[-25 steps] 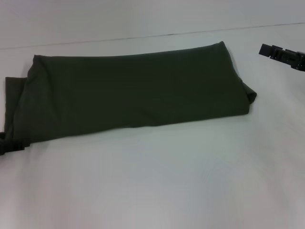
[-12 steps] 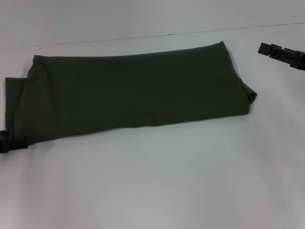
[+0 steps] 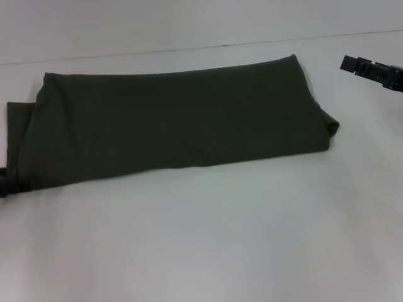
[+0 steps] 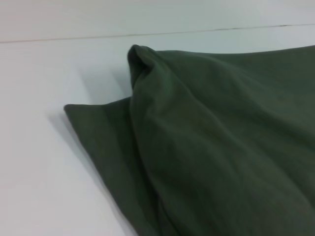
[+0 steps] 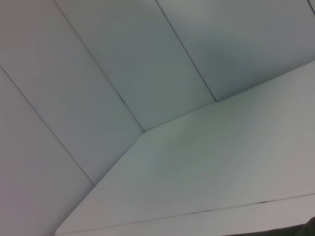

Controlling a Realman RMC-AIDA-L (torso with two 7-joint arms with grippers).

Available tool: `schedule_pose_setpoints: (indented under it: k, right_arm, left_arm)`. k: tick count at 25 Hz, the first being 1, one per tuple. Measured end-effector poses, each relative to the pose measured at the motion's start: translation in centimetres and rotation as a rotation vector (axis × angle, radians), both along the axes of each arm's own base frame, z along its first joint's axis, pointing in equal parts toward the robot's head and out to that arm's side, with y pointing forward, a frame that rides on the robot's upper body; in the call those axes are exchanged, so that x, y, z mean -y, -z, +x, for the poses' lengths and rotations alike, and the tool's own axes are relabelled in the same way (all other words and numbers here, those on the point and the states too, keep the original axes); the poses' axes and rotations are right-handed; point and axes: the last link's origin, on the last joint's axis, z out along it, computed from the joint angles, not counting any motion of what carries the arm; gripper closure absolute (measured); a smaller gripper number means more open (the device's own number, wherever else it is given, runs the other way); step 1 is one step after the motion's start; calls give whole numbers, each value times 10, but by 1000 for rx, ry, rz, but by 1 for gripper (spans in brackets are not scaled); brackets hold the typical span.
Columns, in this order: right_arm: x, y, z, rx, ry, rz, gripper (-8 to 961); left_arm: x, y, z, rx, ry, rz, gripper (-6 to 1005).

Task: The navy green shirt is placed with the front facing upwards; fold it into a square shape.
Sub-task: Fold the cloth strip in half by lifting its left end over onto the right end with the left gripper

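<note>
Checking the head view, I find the shirt [image 3: 176, 123] lying on the white table [image 3: 208, 239] as a long band folded lengthwise, running from the left edge of the view across to right of centre, plain green side up with no lettering visible. Its right end shows a small bulge of cloth at the near corner; its left end has an under layer sticking out past the top layer. The left gripper [image 3: 9, 187] sits at the far left edge of the view, low, at the near left corner of the shirt; only a dark sliver of it shows, and I cannot tell whether it is spread or pinching the cloth. The left wrist view shows the shirt's layered corner [image 4: 206, 147] close up, with a raised fold. The right gripper [image 3: 371, 72] hangs off to the right of the shirt, well apart from it; I cannot tell its finger state.
</note>
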Motion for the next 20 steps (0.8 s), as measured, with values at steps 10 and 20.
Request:
schedule_pose_setpoints:
  k: [10, 20]
  right_arm:
    - [-1, 0, -1, -1, -1, 1, 300]
    - [-3, -1, -2, 3, -2, 2, 303]
  left_arm:
    - [1, 0, -2, -9, -4, -6, 140]
    - [0, 5, 8, 10, 21, -51, 139]
